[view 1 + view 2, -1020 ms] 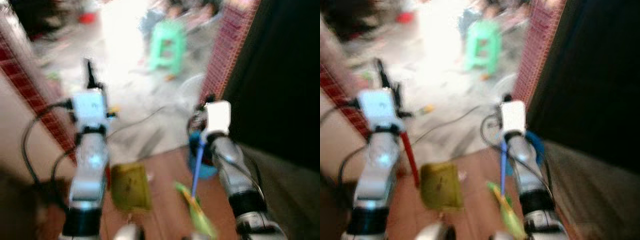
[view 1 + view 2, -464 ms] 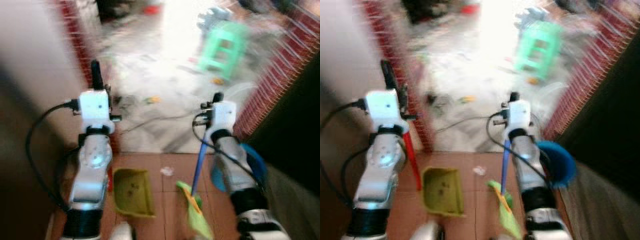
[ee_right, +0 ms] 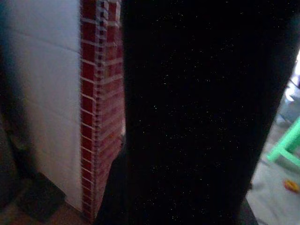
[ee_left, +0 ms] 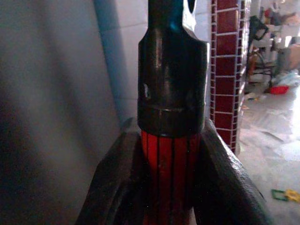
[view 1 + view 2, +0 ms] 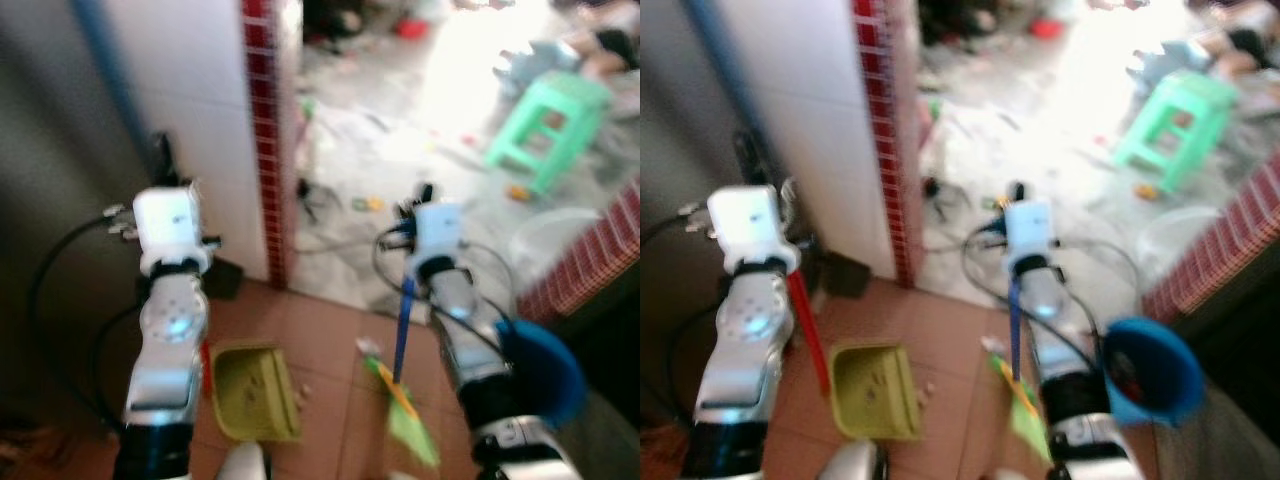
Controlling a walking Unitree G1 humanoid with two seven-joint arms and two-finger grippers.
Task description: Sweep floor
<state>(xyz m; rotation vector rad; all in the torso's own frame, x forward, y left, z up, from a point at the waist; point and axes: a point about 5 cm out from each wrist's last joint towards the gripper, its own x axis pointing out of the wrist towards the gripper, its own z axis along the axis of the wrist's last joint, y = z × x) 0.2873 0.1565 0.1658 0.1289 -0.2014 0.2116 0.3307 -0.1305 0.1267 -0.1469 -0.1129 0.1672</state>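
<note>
on the tiled floor point(image 5: 320, 340) by the doorway, left gripper point(image 4: 171, 154) clamps the dustpan point(image 5: 252, 390) handle, right gripper's point(image 5: 425, 195) grip on the broom point(image 5: 400, 400) unclear, litter beyond unswept, sweeping barely begun.

**A lived-in house, seen from the threshold of a bright room**

You are looking at a home, at the point where an indoor room opens onto another bright room. The terracotta tile floor point(image 5: 320, 340) underfoot gives way to pale, sunlit floor strewn with scraps and litter point(image 5: 970, 130). A white-tiled wall with a red brick-pattern edge point(image 5: 262, 140) frames the opening on your left, and the doorway's other edge in the same red tile point(image 5: 1220, 250) runs along your right. A green plastic stool point(image 5: 545, 125) stands in the room beyond, a blue bucket point(image 5: 1150, 370) sits near your right side, and a cable point(image 5: 330, 245) trails across the pale floor.
</note>
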